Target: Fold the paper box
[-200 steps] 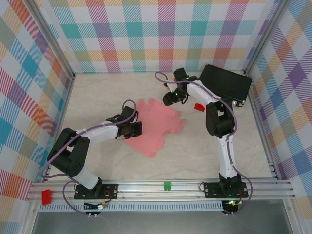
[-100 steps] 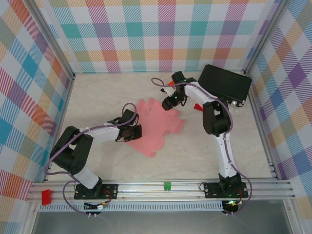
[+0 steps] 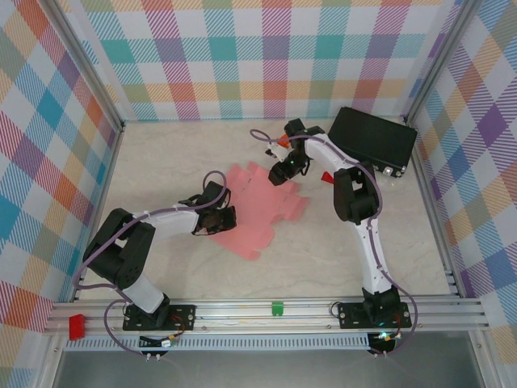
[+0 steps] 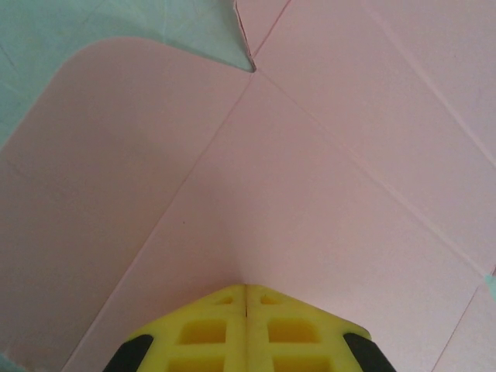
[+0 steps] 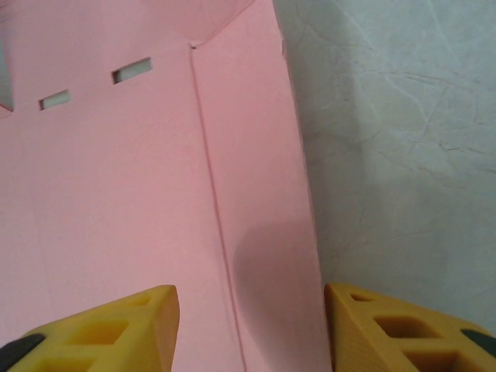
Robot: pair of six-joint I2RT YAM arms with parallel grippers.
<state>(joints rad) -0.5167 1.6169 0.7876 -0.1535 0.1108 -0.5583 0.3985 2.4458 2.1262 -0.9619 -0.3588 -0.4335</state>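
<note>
Box (image 3: 260,206) lies flat mid-table between your arms. Left gripper (image 4: 246,288) is closed, tips on its near-left panel. Right gripper (image 5: 248,298) stands open astride the far-edge flap, whose crease runs straight ahead; right is nearer that fold

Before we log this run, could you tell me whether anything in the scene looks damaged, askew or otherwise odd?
Nothing stands out. The pink sheet lies flat on the table, skewed to its edges, with no tear or stray crease visible in either wrist view. The black case sits in the far right corner.
</note>
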